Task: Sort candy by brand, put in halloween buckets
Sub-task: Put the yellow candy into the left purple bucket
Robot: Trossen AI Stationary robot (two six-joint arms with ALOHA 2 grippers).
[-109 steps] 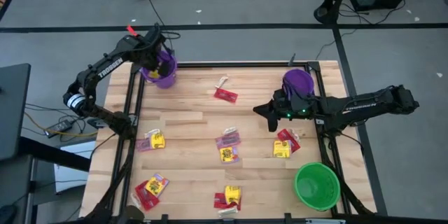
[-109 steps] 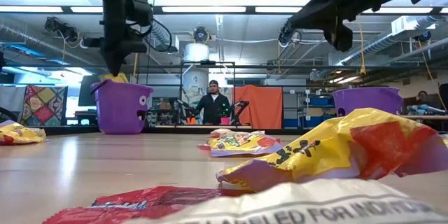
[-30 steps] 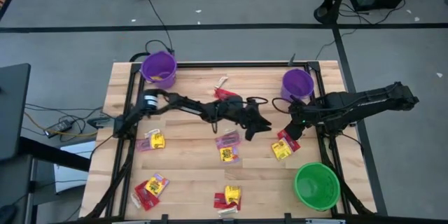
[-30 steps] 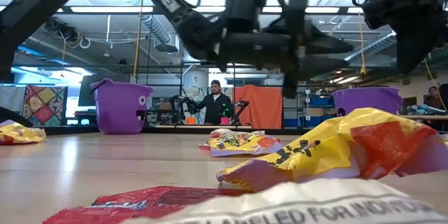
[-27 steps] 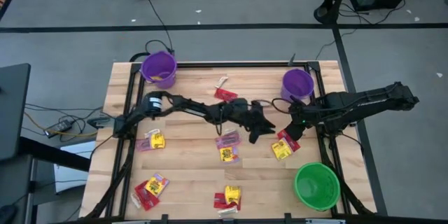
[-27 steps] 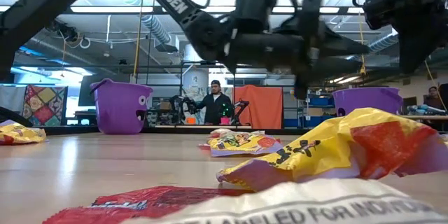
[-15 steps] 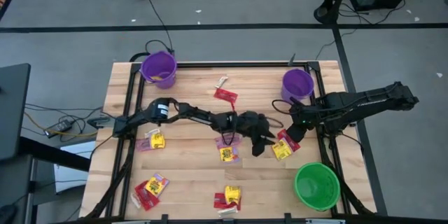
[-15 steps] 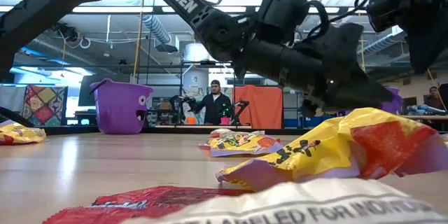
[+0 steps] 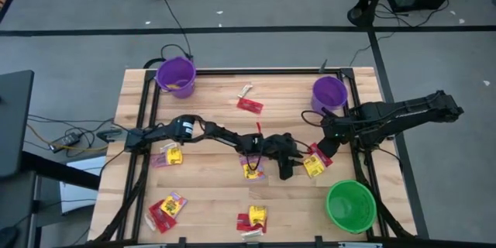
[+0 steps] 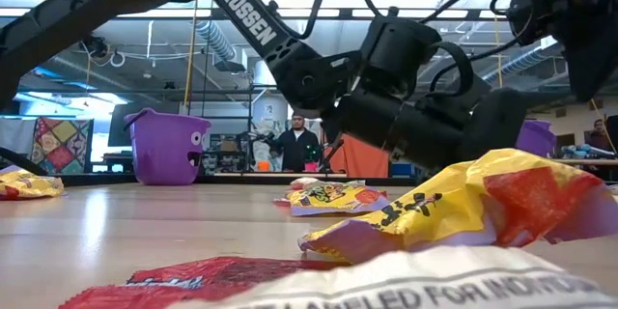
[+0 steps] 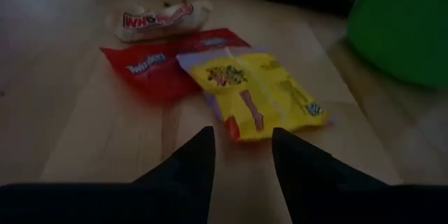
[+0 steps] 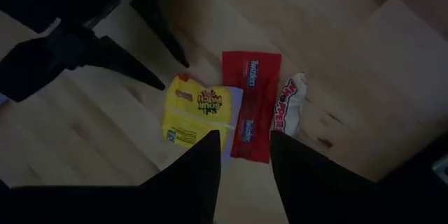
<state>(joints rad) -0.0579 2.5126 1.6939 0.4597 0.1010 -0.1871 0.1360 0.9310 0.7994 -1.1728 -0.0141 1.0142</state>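
Yellow candy packet [image 9: 313, 167] lies toward the tabletop's right edge, overlapping a red packet [image 9: 318, 152], green bucket [image 9: 350, 205] near. Left pincer [image 9: 284, 172] is just beside it, empty, fingers parted; packet's long axis runs slantwise, from far left to near right. Right pincer [image 9: 324, 146] hangs above, open, empty, equally close.

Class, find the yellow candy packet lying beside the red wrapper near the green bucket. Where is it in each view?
High view: yellow packet, between the open left end effector and right end effector.
Low view: cannot be picked out.
Left wrist view: centre, ahead of the fingers.
Right wrist view: centre.
Shared landmark: the red wrapper touching it.
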